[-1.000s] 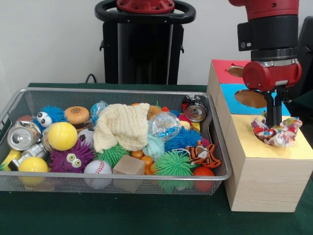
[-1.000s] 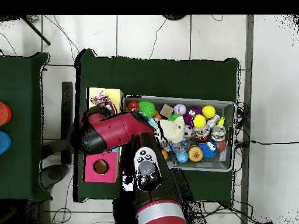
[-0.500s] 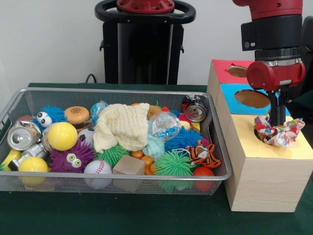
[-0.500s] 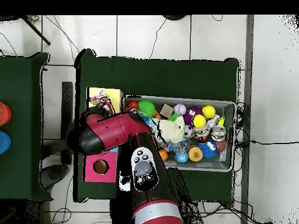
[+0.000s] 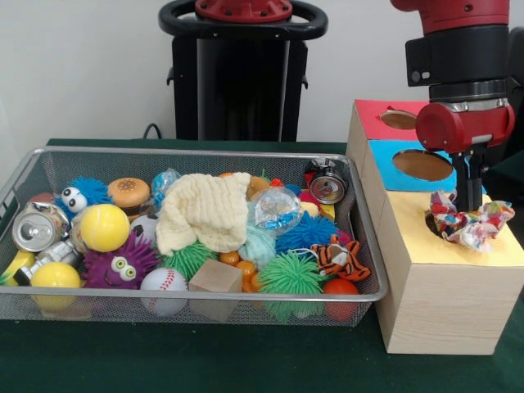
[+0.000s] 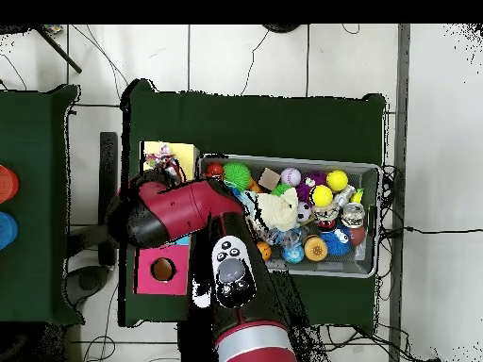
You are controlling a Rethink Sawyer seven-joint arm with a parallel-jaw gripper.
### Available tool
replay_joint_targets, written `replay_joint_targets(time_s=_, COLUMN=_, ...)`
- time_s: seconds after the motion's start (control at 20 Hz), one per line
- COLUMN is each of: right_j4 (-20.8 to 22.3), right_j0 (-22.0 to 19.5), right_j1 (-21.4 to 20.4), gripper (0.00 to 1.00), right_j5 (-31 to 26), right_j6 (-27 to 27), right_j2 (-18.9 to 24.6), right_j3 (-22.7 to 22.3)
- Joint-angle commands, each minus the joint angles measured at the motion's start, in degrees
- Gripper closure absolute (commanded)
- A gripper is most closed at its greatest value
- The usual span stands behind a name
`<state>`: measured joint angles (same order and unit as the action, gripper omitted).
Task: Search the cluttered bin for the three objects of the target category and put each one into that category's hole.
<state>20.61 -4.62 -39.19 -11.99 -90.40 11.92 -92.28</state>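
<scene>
Gripper (image 5: pixel 468 201) hangs over the yellow section of the wooden box (image 5: pixel 442 303), tips down at the patterned cloth (image 5: pixel 468 223); the jaws are shut, but can't tell if they're clamped on it. Cloth sits bunched over the yellow hole, mostly above the rim, not dropped through. Step in hand looks like stuffing it in: push straight down through the hole's centre, keep loose folds off the rim, lift away only once the bulk is below the top. Cream knit cloth (image 5: pixel 202 211) in the wire bin (image 5: pixel 196 155), left of the box, is a likely next target.
</scene>
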Motion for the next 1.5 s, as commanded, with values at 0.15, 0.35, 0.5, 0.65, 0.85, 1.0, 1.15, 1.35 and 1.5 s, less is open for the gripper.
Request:
replay_joint_targets(time_s=0.15, right_j4=4.56, right_j0=-2.37, right_j1=3.79, gripper=1.00, right_j5=0.73, right_j6=-0.24, right_j2=2.79, right_j3=4.08)
replay_joint_targets(time_s=0.35, right_j4=4.94, right_j0=-2.55, right_j1=5.13, gripper=1.00, right_j5=1.00, right_j6=-0.01, right_j2=2.76, right_j3=4.90)
replay_joint_targets(time_s=0.5, right_j4=5.11, right_j0=-2.56, right_j1=5.62, gripper=1.00, right_j5=1.20, right_j6=0.03, right_j2=2.72, right_j3=5.47)
replay_joint_targets(time_s=0.65, right_j4=4.40, right_j0=-2.54, right_j1=5.58, gripper=1.00, right_j5=0.20, right_j6=-0.24, right_j2=2.80, right_j3=5.59)
replay_joint_targets(time_s=0.85, right_j4=2.69, right_j0=-2.39, right_j1=4.88, gripper=1.00, right_j5=-1.94, right_j6=-1.12, right_j2=2.78, right_j3=5.52)
replay_joint_targets(time_s=1.0, right_j4=1.58, right_j0=-2.17, right_j1=4.25, gripper=1.00, right_j5=-5.64, right_j6=-0.94, right_j2=2.37, right_j3=4.75)
replay_joint_targets(time_s=1.15, right_j4=-0.64, right_j0=-1.41, right_j1=3.69, gripper=1.00, right_j5=-10.75, right_j6=-2.58, right_j2=0.66, right_j3=3.11)
replay_joint_targets(time_s=1.35, right_j4=-0.96, right_j0=-1.44, right_j1=2.69, gripper=1.00, right_j5=-13.08, right_j6=-2.52, right_j2=0.34, right_j3=2.26)
replay_joint_targets(time_s=1.5, right_j4=-0.97, right_j0=-1.59, right_j1=2.50, gripper=1.00, right_j5=-15.39, right_j6=-1.47, right_j2=1.12, right_j3=2.32)
